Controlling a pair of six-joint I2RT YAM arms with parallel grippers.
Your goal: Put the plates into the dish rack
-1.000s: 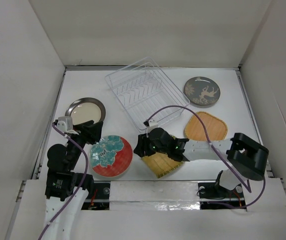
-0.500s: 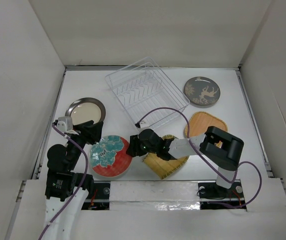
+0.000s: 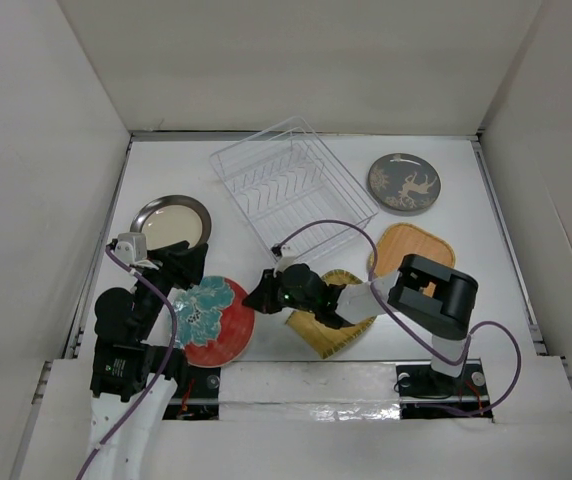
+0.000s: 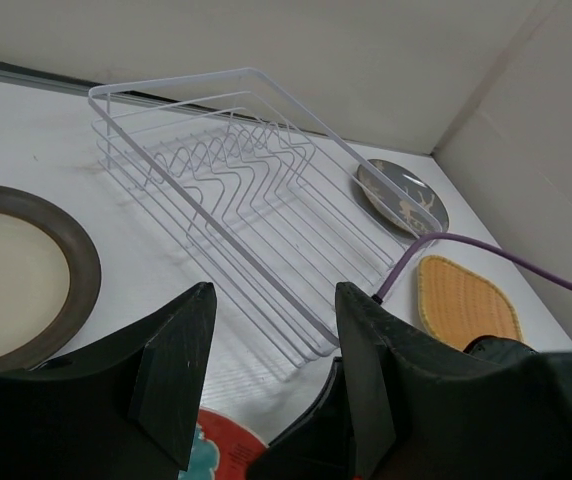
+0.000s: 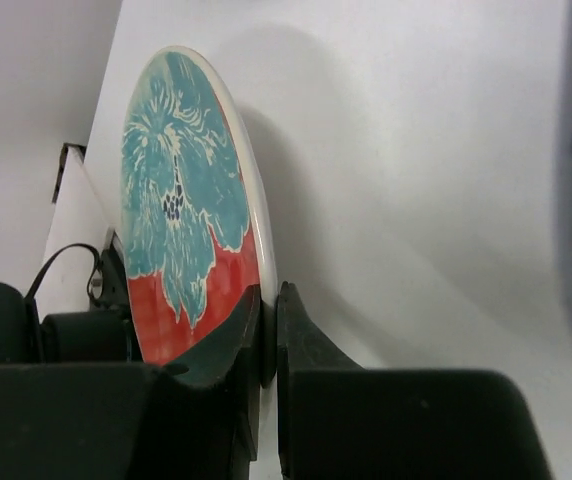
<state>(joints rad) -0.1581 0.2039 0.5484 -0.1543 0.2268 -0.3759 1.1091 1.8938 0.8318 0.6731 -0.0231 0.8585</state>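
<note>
The red plate with teal flower [image 3: 209, 320] is at the near left of the table [image 3: 228, 245]. The right gripper [image 5: 268, 300] clamps its right rim. The dish rack [image 3: 294, 190] stands far, at the centre. The left gripper [image 4: 274, 298] hangs wide apart and holds nothing.

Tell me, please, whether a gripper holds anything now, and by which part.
The right gripper is shut on the red plate, pinching its rim, one finger on each face. The left gripper is open and holds nothing.
</note>
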